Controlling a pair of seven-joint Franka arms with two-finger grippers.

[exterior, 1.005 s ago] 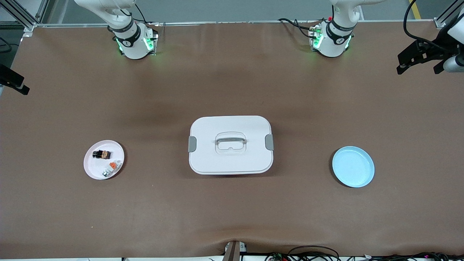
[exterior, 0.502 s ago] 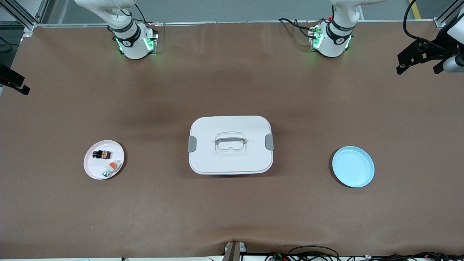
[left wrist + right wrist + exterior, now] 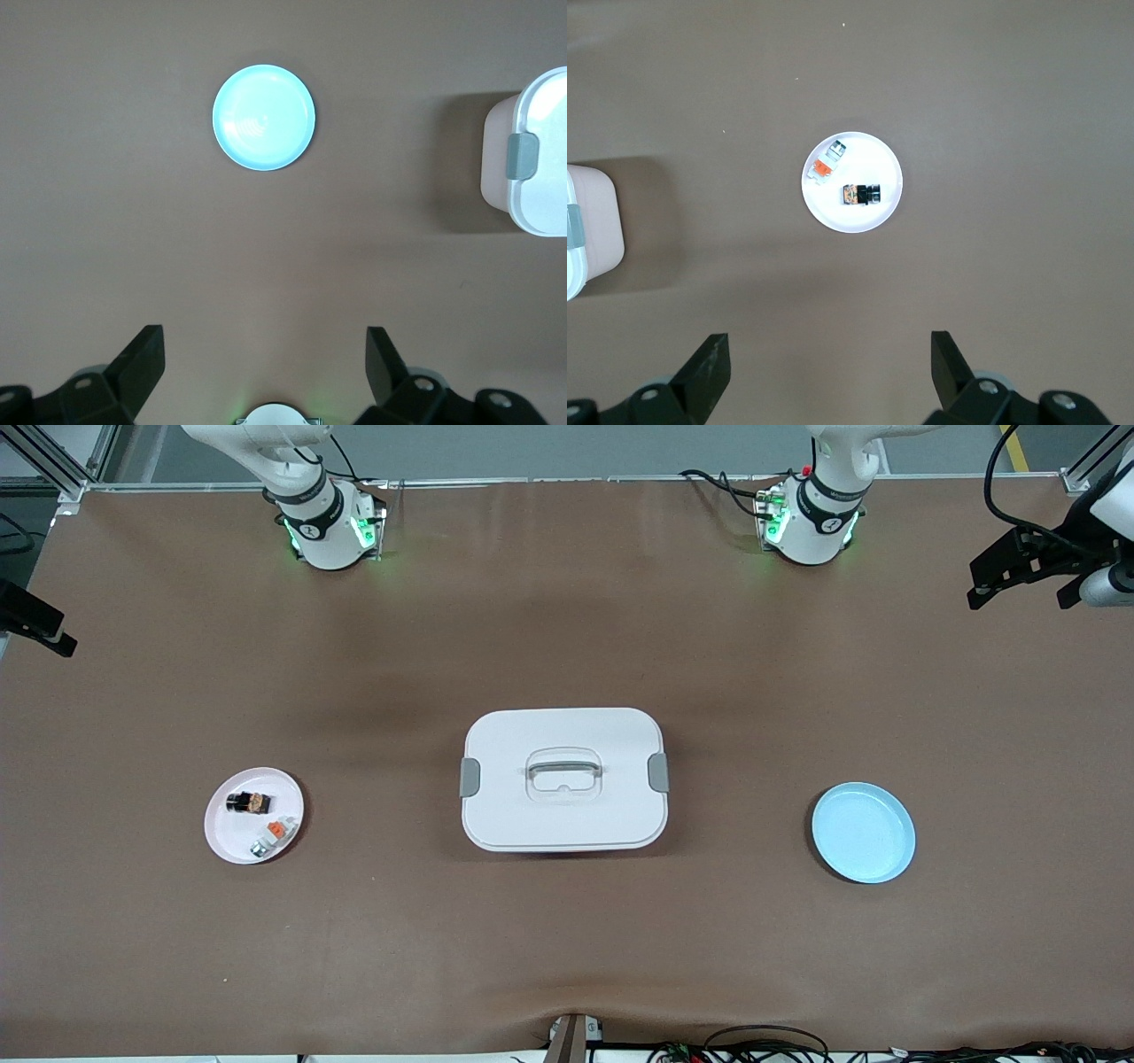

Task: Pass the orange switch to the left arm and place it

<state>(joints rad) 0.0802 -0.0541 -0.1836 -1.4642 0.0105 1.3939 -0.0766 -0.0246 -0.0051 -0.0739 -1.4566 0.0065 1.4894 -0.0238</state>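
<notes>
- The job has not started yet. The orange switch (image 3: 247, 802) lies on the pink plate (image 3: 229, 839), near the right arm's end of the table.
- A tiny black and tan piece lies just beside it on the same plate, a bit farther from the front camera.
- The right gripper (image 3: 829, 359) hangs high over the table above that plate, fingers wide apart, holding nothing.
- The left gripper (image 3: 266, 359) hangs high over its own end, fingers wide apart too, and it waits.
- The blue plate (image 3: 886, 865) sits bare near the left arm's end. I think the switch should end up there.
- The box (image 3: 563, 731) stands shut between the 2 plates, so the arms must go around or over it.
- The table (image 3: 567, 602) wears a brown cover. Cables (image 3: 762, 1041) lie along its front edge. The room past the table is hard to make out.
</notes>
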